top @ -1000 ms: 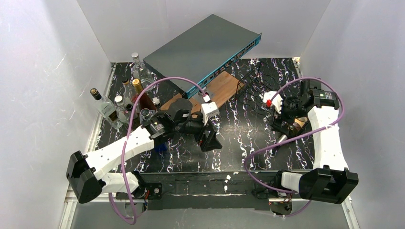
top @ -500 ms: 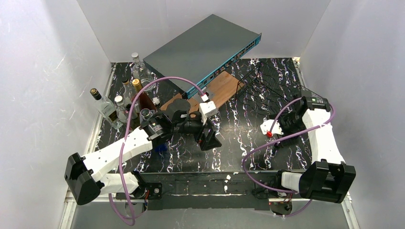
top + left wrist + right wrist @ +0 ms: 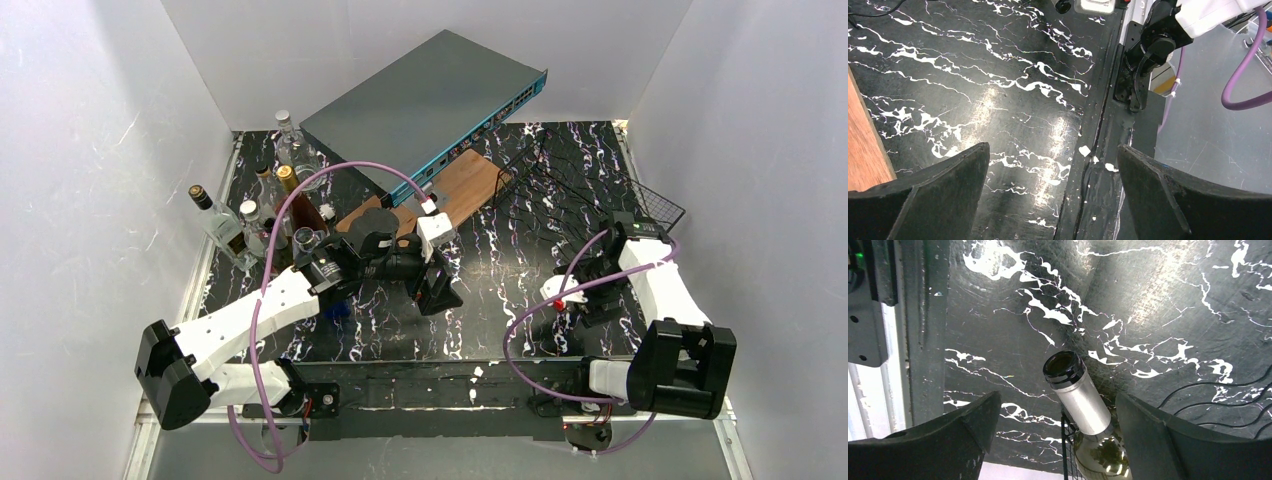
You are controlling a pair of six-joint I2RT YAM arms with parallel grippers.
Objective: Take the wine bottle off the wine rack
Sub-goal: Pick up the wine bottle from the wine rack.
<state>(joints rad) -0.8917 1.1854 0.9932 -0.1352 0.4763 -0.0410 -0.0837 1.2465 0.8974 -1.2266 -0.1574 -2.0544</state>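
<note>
White walls enclose a black table (image 3: pixel 500 310) veined in white. In the overhead view a grey network switch (image 3: pixel 420 95) lies at upper centre, its lower edge over a brown wooden board (image 3: pixel 468 185). A cluster of upright bottles (image 3: pixel 250 215) stands at the left of the frame. The wine rack (image 3: pixel 655 207), thin black wire with a grid end, occupies the right of the frame, above the right arm's wrist.

Right gripper (image 3: pixel 1057 405): jaws apart. In the right wrist view both fingers (image 3: pixel 948 445) show at the lower corners, and the wine bottle (image 3: pixel 1080 400) lies between them at lower centre. Its dark cap points to the upper left of that frame. The silver-foiled neck slopes down to the lower edge, where the shoulder passes out of view. Neither finger touches the neck, and table surface shows on either side of it. Rack wires appear just beside the neck at the lower edge and as wavy lines at lower right. Whether the bottle's body rests on the rack cannot be told from this view. In the overhead view the bottle is hidden beneath the right wrist.

Left gripper (image 3: pixel 1053 150): jaws apart, with only table surface between them. In the overhead view it hangs over the table near frame centre, just below the wooden board. In the left wrist view a strip of that board shows at the left edge, and the table's front edge runs down the middle right.
</note>
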